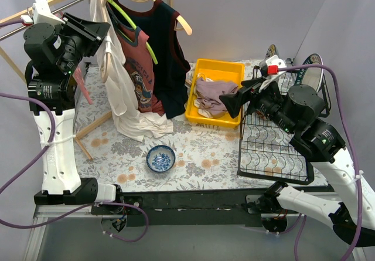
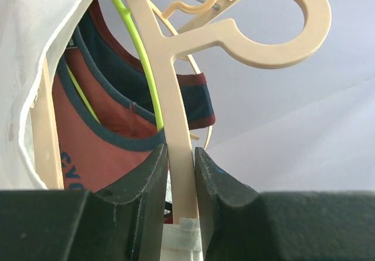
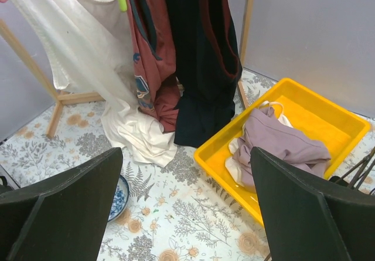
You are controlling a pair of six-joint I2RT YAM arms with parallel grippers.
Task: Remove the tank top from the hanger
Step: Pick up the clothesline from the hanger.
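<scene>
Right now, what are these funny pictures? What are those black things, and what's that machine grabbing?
These are two robot arms at a table. One picture is from a camera above; the other two are from cameras on each arm's wrist. Those black things are how it grabs. The left fingers pinch a cream hanger that carries a white tank top. The right fingers are wide open, holding nothing. On the table sit a yellow tray with purple cloth, a small blue bowl and a wire rack.
</scene>
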